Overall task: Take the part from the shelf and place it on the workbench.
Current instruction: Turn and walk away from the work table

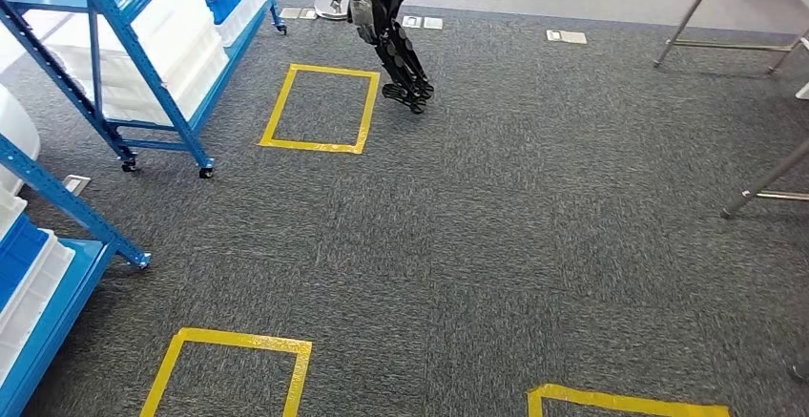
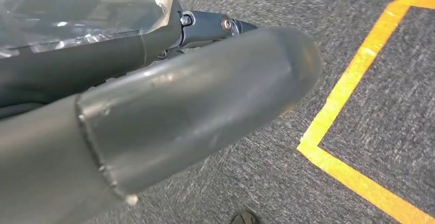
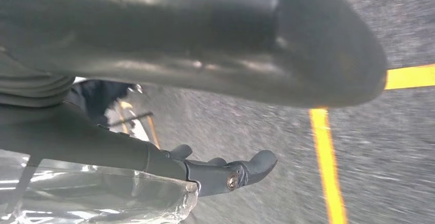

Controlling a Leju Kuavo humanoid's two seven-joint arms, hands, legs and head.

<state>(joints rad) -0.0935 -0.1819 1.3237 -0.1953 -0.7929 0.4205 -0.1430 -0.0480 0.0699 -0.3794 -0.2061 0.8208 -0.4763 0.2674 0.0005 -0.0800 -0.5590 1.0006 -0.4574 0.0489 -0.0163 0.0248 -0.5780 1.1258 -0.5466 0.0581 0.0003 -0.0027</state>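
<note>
Grey carpet (image 1: pixel 534 207), yellow tape squares; both hands grip crinkled clear-wrapped part (image 2: pixel 77 14).

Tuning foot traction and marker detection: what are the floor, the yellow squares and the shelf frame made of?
Floor: dark grey short-pile carpet, matte, speckled weave. Yellow squares: likely adhesive tape, flat, slightly glossy, strips overlapping at the corners. Shelf frame: probably painted metal, smooth blue finish, standing on small casters.
</note>
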